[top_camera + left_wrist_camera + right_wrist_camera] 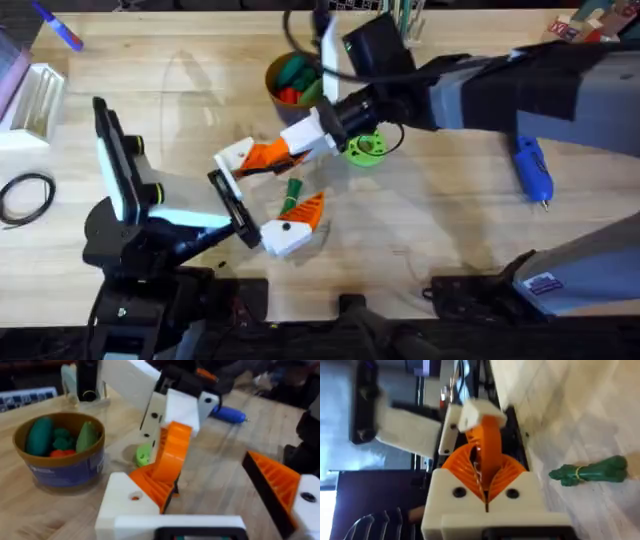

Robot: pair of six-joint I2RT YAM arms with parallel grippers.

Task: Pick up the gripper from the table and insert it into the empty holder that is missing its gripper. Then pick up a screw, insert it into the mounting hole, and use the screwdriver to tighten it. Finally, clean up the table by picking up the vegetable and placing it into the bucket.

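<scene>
My right gripper (287,148) (487,472) is shut on the orange gripper (262,155) (487,440) and holds it against the white holder (232,156) (125,502). That holder is one finger mount of my left gripper (270,185), which stands open. The left gripper's other finger carries an orange tip (305,208) (272,477). The dark green vegetable (292,189) (590,472) lies on the table between the left fingers. At the back stands the bucket (290,78) (60,467), and the blue screwdriver (530,170) lies to the right. No screw can be made out.
A bright green disc (365,148) sits just right of the right gripper. A blue-and-red pen (60,28) lies at the back left, with a white box (30,100) and a black cable loop (25,195) on the left side. Bare wood lies front right.
</scene>
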